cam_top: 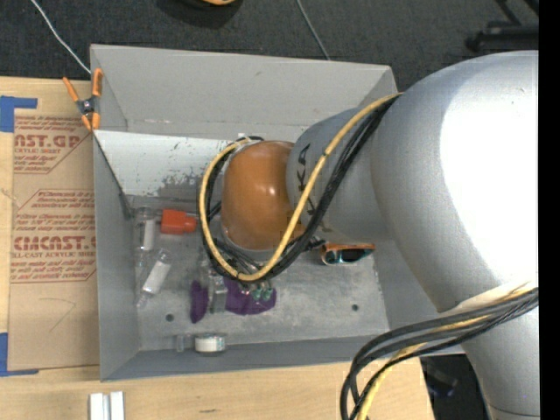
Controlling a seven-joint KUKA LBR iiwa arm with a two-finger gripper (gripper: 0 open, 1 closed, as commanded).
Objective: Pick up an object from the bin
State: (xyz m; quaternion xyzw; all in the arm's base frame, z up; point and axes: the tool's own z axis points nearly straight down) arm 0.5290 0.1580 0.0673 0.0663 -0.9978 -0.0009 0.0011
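Down at the lumpy purple plastic toy [252,300], the gripper [217,289], whose opening I cannot tell, may shove it aside ungrasped.

Bin [350,309]: grey sheet metal, matt, with a scuffed floor and a dark-speckled back wall.
Arm casing [455,173]: silver, smooth, soft sheen.
Orange cover [254,191]: smooth and glossy, looks like moulded plastic.
Purple piece [249,300], near the bin's front edge: looks like plastic, faintly shiny.
Orange cap [178,222], near the left wall: matt plastic.
Clear tube [156,274], left side: see-through, glassy.
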